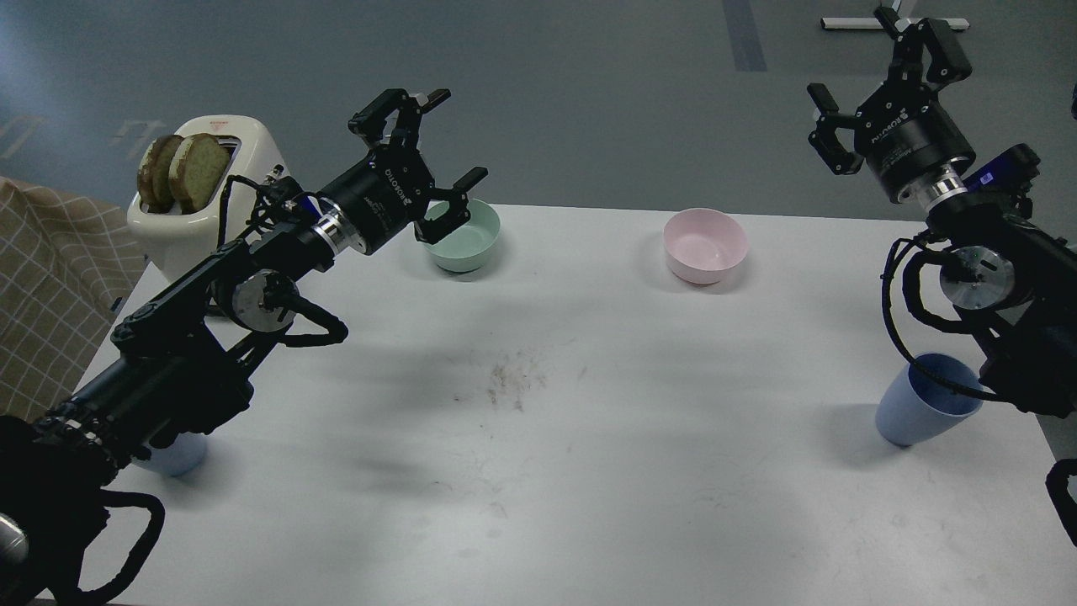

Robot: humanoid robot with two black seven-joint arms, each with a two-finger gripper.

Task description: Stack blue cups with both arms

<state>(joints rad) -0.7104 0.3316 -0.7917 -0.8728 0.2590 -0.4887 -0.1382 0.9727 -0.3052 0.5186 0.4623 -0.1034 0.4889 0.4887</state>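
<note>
Head view
Left gripper (437,143): spread wide, empty, raised over the table's far left, just in front of the green bowl (462,236).
Right gripper (883,93): spread wide, empty, held high past the table's far right edge.
Left cup (172,454): upright near the left edge, mostly hidden under the left arm; only its lower part shows.
Right cup (921,410): upright near the right edge, mouth open, partly crossed by the right arm's cable.
Step in hand: neither cup is gripped yet; I judge this the reach toward them.
Doing it well: bring each claw back and down, take the cup by its wall below the rim, keep it upright, then meet over the centre.
Edges: both cups stand close to the table's sides, so a nudge outward could tip one off.
Open room: the table (589,505) middle is bare; pink bowl (705,244) and toaster (210,185) sit far back.
</note>
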